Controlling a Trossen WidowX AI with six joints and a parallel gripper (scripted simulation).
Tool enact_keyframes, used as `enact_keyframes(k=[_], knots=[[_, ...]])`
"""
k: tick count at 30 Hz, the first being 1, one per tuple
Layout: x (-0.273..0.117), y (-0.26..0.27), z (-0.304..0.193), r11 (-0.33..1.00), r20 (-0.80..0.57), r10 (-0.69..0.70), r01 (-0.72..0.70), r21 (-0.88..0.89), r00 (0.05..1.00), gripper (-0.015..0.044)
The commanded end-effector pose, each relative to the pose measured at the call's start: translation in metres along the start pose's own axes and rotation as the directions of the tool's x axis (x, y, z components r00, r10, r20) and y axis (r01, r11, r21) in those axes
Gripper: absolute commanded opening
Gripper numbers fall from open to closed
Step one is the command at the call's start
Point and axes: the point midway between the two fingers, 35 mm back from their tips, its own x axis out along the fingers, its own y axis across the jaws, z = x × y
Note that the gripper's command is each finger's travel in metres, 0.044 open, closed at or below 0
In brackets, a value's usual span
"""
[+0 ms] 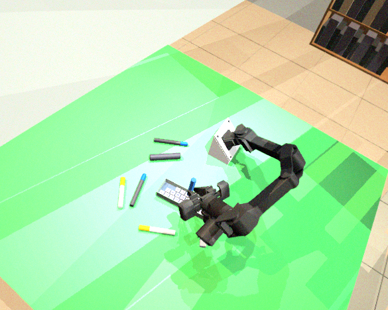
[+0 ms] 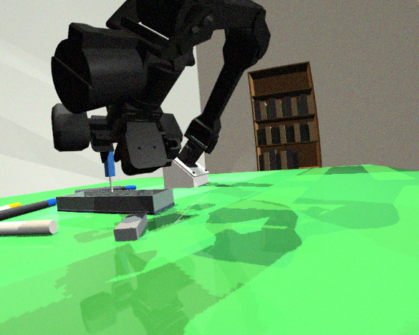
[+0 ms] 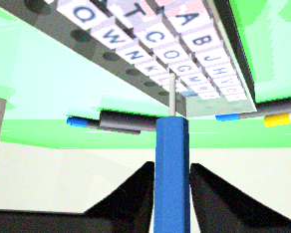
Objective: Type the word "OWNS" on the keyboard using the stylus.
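The stylus (image 1: 192, 184) (image 2: 109, 164) (image 3: 172, 134) has a blue barrel and a thin grey tip. It stands nearly upright, tip down. My gripper (image 1: 193, 191) (image 2: 109, 153) (image 3: 171, 170) is shut on its barrel, above the keyboard. The keyboard (image 1: 170, 192) (image 2: 104, 203) (image 3: 219, 108) is a dark, walled tray of white lettered keys, partly hidden by the arm in the top view. In the wrist view the stylus tip is at the keys by L and G, with O and K close by. I cannot tell whether it touches or presses a key.
A grey block (image 1: 202, 243) (image 2: 129, 228) lies beside the keyboard. White markers (image 1: 121, 193) (image 1: 162, 230), black blue-ended markers (image 1: 138, 191) (image 1: 167, 142) and a dark cylinder (image 1: 164, 156) (image 3: 127, 120) lie around it. The white arm base (image 1: 217, 148) (image 2: 180, 177) stands behind.
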Motion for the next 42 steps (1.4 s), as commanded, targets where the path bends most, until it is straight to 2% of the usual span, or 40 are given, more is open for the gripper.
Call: enact_keyframes(k=[1, 42], knots=[[0.000, 0.001, 0.001, 1.000, 0.002, 0.003, -0.003, 0.000, 1.000, 0.0081], [0.008, 0.001, 0.014, 1.000, 0.002, 0.003, -0.003, 0.000, 1.000, 0.0081]])
